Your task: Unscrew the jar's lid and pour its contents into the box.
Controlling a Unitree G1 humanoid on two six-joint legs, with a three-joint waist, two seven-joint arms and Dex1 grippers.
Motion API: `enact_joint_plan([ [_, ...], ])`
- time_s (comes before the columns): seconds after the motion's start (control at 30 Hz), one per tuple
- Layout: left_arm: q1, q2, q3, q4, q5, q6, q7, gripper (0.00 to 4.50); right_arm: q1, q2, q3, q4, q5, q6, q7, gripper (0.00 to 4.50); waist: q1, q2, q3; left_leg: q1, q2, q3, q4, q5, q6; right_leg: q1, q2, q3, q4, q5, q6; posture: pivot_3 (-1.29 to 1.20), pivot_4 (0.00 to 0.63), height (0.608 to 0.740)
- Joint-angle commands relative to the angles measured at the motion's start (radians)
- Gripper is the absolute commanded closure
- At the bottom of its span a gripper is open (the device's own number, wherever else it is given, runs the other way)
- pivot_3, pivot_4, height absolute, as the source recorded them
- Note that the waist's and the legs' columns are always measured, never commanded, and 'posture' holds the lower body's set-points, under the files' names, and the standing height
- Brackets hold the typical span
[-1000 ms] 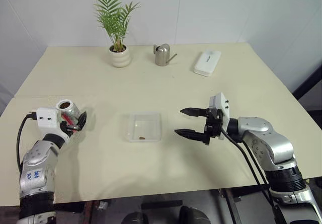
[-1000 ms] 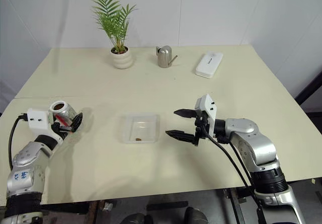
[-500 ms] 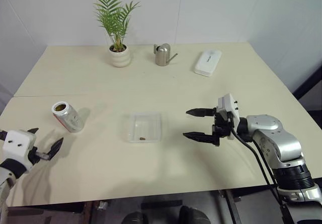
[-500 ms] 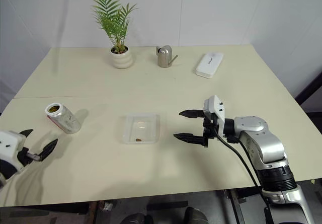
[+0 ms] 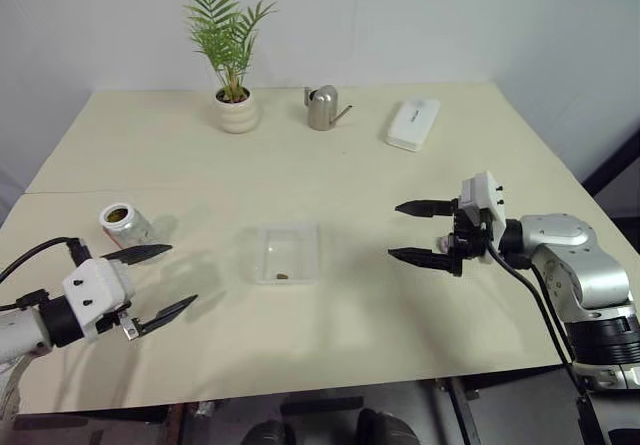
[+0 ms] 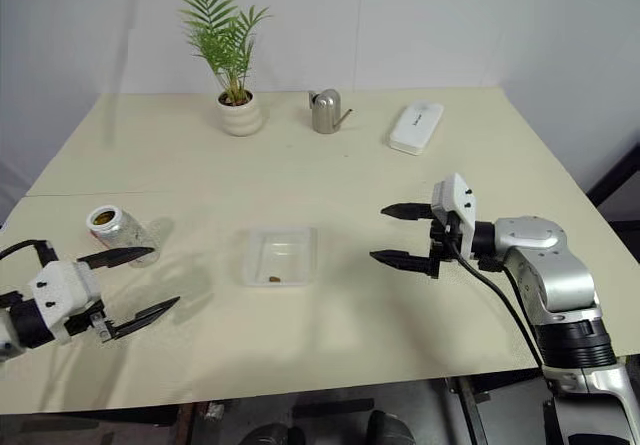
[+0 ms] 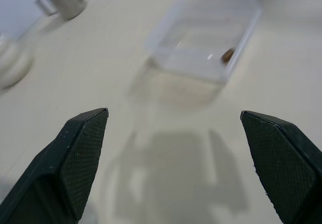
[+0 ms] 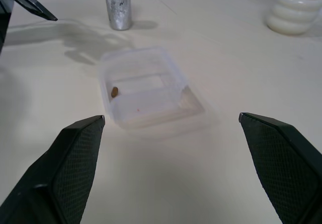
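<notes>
Both claws stand spread wide with nothing between their fingers: the left claw hovers low over the near-left part of the table, pointing toward the middle, and the right claw hangs on the opposite side, pointing back at it.

Along the far edge, well clear of the work, are a potted palm, a white case and a silver watering can.

The clear box lies in the middle of the table, between the two claws and touched by neither. The jar stands on the table to its left, just beyond the left claw's upper finger and apart from it. Its top looks brown, so I judge the lid to be off and the mouth open, with some granules perhaps inside. One small brown bit lies inside the box near its front wall.

By my reading the pour is made or nearly made. If more is to go in, the left claw should close on the jar's body low and square, not on the rim, since the jar is short and smooth and could tip or roll. Carry it over the box's centre before tilting, and tilt slowly, because the tray is shallow and light granules could bounce over the wall. The right claw would do well to stay clear of the box.
</notes>
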Motion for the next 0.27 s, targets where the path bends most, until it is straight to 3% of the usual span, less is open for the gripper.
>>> enact_joint_plan([
  [0.03, -0.089, 0.015, -0.053, 0.048, -0.004, -0.007, -0.036, 0.01, 0.039, -0.03, -0.042, -0.005, -0.016, -0.064, 0.008, 0.0, 0.0, 0.0, 0.0, 0.0, 0.0, 0.0, 0.0, 0.0, 0.0, 0.0, 0.0, 0.0, 0.0, 0.0, 0.0, 0.0, 0.15, 0.74],
  [0.27, -0.25, -0.029, -0.149, 0.164, 0.0, -0.044, -0.075, 0.01, 0.182, -0.032, -0.114, -0.091, -0.012, -0.072, -0.071, 0.0, 0.003, 0.0, 0.0, 0.001, 0.001, 0.004, 0.001, 0.0, 0.001, 0.0, 0.001, 0.0, 0.0, 0.0, 0.0, 0.0, 0.15, 0.74],
])
